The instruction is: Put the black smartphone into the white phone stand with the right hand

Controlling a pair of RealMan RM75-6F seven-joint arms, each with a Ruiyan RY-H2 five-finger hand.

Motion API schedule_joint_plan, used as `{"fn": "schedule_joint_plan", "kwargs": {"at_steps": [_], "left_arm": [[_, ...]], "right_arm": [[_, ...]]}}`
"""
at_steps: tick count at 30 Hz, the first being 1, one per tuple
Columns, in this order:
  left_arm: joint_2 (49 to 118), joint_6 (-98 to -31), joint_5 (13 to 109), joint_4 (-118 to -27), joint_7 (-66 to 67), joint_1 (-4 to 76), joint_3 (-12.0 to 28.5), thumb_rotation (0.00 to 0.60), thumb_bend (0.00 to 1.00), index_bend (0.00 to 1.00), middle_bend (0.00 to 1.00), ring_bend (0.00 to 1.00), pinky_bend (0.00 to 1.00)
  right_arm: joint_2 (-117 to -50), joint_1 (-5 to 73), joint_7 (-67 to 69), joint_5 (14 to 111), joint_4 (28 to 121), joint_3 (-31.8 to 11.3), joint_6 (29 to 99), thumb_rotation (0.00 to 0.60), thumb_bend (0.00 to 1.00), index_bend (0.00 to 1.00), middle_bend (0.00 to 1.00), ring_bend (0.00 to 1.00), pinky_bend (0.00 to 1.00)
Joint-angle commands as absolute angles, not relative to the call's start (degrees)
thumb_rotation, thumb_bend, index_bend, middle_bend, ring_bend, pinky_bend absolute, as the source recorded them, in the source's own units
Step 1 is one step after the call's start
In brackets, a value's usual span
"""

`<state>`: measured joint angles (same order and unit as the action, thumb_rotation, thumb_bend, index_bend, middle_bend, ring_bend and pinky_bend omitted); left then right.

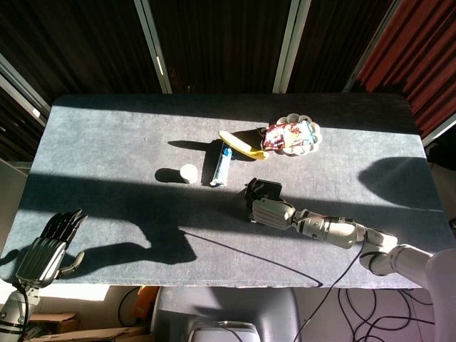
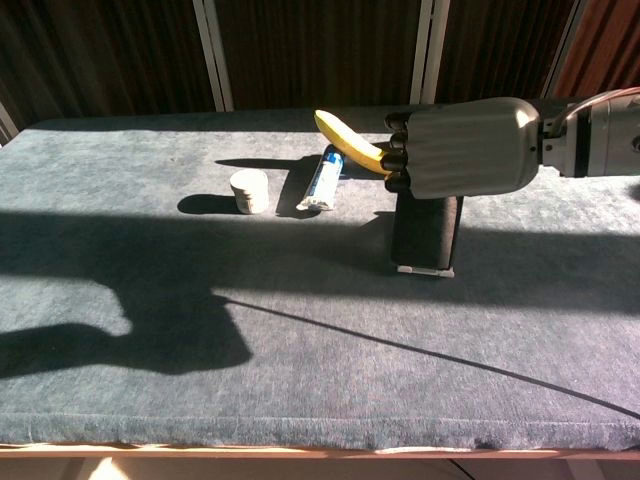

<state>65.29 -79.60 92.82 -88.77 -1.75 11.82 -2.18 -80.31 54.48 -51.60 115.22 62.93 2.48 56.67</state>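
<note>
The right robot hand (image 2: 462, 150) clamps the top of the phone (image 2: 426, 232), which stands upright with its lower edge at the stand (image 2: 425, 269), just in front of the banana (image 2: 349, 144). The phone looks stiff, smooth-faced and likely slippery, so its side edges seem the surest hold. The left robot hand (image 1: 48, 249), well away at the counter (image 2: 300, 340) edge, holds nothing, its fingers apart.

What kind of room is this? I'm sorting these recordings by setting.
Probably a lab or test bench, not a home: a grey felt-covered table by dark slatted panels, loose cables on the floor, and small props such as a banana and toothpaste tube.
</note>
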Motion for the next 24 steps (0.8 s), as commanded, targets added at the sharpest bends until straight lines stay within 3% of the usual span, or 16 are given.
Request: {"fn": "schedule_joint_plan", "kwargs": {"at_steps": [1, 18, 24], "left_arm": [[65.28, -79.66, 92.89, -88.79, -1.73, 11.78, -2.22, 0.6, 0.38, 0.0, 0.0, 0.0, 0.06], [65.26, -79.69, 92.87, -88.74, -1.86, 11.73, -2.22, 0.6, 0.39, 0.0, 0.0, 0.0, 0.06], [65.25, -79.62, 92.84, -88.74, -1.86, 11.75, -2.23, 0.6, 0.38, 0.0, 0.0, 0.0, 0.06]], "right_arm": [[-80.76, 54.42, -51.56, 115.23, 62.57, 2.65, 56.53, 0.6, 0.32, 1.0, 0.73, 0.55, 0.48], [-81.9, 54.63, -51.41, 114.72, 61.36, 2.78, 55.76, 0.6, 0.32, 0.97, 0.73, 0.55, 0.47], [-81.75, 54.42, -52.59, 113.83, 61.73, 2.38, 54.97, 0.6, 0.31, 0.89, 0.73, 0.52, 0.46]]}}
